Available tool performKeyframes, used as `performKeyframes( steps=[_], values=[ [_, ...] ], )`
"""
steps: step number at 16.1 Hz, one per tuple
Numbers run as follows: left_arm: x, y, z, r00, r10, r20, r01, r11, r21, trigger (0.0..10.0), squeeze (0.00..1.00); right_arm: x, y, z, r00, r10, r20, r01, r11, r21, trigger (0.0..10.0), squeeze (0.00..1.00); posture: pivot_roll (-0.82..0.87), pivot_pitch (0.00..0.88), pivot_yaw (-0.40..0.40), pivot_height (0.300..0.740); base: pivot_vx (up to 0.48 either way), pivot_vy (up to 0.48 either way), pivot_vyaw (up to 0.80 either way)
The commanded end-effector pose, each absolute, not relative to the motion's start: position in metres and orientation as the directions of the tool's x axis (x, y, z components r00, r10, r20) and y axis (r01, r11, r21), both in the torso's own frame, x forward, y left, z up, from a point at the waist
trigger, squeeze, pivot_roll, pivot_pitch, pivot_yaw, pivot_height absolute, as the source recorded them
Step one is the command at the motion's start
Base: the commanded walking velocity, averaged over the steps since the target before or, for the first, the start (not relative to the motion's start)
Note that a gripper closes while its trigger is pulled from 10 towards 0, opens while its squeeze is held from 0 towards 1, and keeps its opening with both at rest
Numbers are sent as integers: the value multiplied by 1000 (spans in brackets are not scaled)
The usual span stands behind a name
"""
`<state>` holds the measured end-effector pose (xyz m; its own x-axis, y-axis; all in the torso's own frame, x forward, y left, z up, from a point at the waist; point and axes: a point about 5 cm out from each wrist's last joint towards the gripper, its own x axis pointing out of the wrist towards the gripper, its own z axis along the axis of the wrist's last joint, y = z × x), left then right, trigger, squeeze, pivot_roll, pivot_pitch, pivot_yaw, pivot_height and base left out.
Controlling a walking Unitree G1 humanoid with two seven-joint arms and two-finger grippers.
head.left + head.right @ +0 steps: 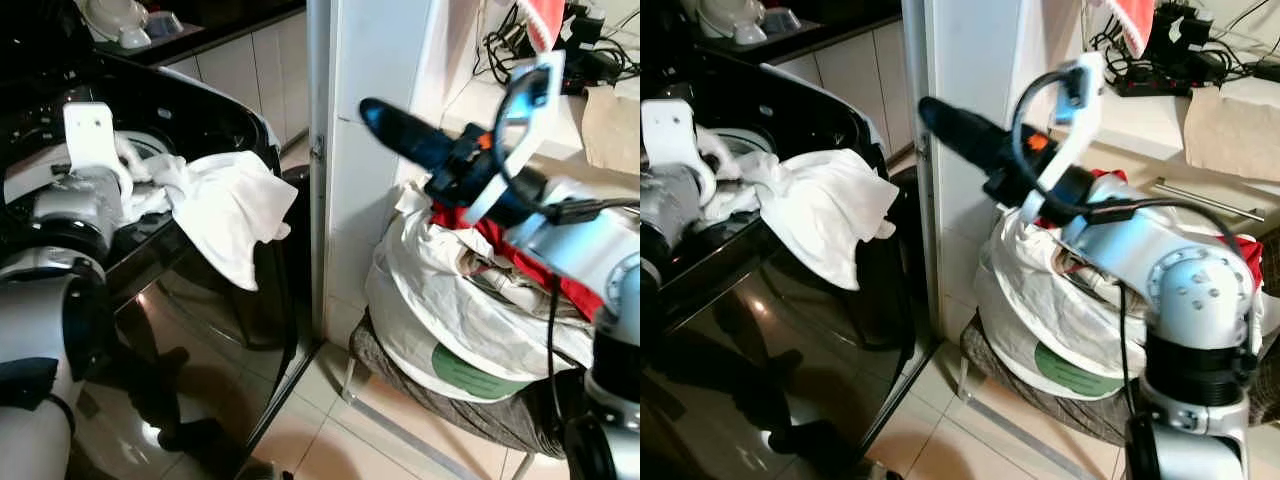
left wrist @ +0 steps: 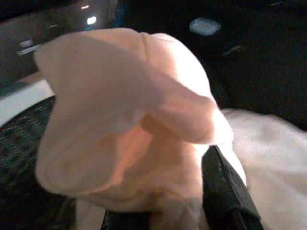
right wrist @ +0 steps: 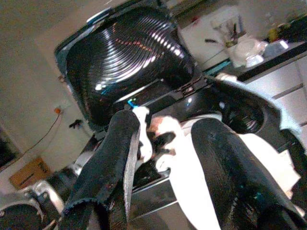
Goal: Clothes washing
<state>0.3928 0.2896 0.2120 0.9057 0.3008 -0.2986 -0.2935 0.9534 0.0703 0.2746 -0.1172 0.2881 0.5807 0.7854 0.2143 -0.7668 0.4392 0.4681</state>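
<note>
White garment (image 1: 225,215) draped over washer (image 1: 200,100) front rim, half in; left end effector (image 2: 158,211) clamps it. Right end effector (image 3: 163,158) open, empty. Laundry pile (image 1: 450,310) remains unloaded.

A black top-loading washing machine (image 1: 215,330) stands on the tiled floor (image 1: 330,435), a white garment (image 1: 225,215) draped over its front rim. Right of the machine, beside a white pillar, what looks like a laundry basket (image 1: 450,405) carries heaped pale and red clothes (image 1: 470,290).
</note>
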Motion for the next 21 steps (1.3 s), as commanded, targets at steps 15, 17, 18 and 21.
performKeyframes(
  steps=[15,17,18,21],
  values=[
    [377,316,226,890,314,-331,-265,946,187,10000,1000,275,-112,280,600,788,139,-747,490,449,10000,0,-9,0,37,740,0,0,0],
    [373,319,221,875,303,-377,-245,950,195,10000,1000,275,-112,280,601,787,138,-746,491,450,10000,0,-9,0,37,740,0,0,0],
    [370,322,219,869,297,-396,-238,952,191,10000,1000,274,-112,280,602,787,136,-745,492,451,10000,0,-8,0,36,740,0,0,0],
    [362,329,222,862,285,-418,-211,953,216,10000,1000,275,-112,279,605,786,130,-741,496,453,10000,0,-7,0,35,740,0,0,0]
  ],
)
